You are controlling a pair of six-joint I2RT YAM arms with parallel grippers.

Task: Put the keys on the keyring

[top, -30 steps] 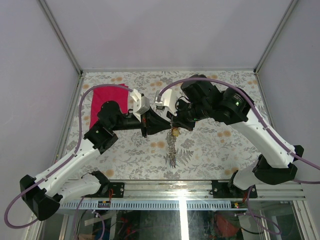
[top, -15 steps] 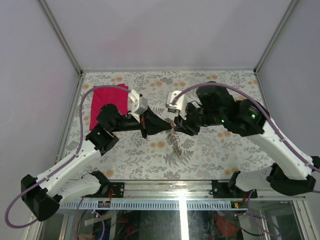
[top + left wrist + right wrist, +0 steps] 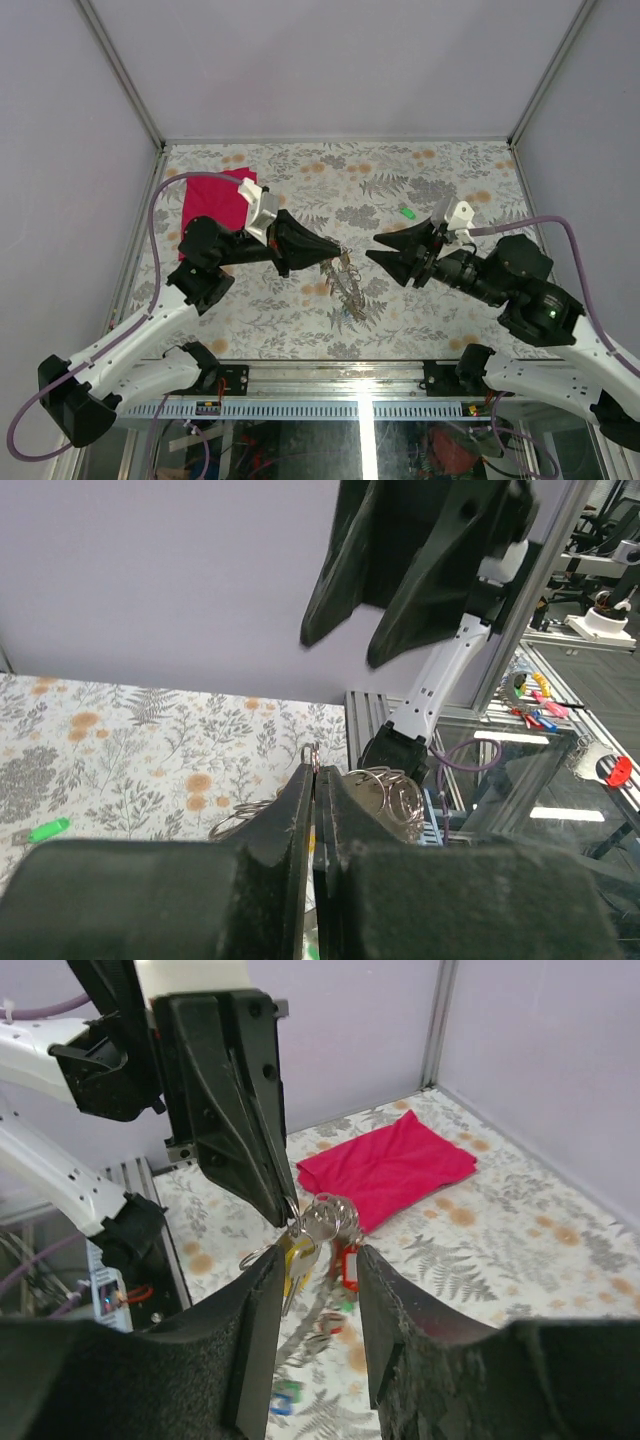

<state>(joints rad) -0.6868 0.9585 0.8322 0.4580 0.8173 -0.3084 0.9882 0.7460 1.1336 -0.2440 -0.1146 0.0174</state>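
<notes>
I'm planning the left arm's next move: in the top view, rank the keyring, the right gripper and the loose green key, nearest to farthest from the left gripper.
1. keyring, pinched at the left gripper tips, hanging below.
2. right gripper, open, facing it from the right across a gap.
3. green key, lying loose farther right and back.

Top camera looks down from behind, far. My wrist cameras face each other, close, both catching the keyring (image 3: 325, 1216).

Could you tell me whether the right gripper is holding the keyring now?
No, the right gripper stands open and apart from the keyring, which hangs from the shut left gripper.
</notes>
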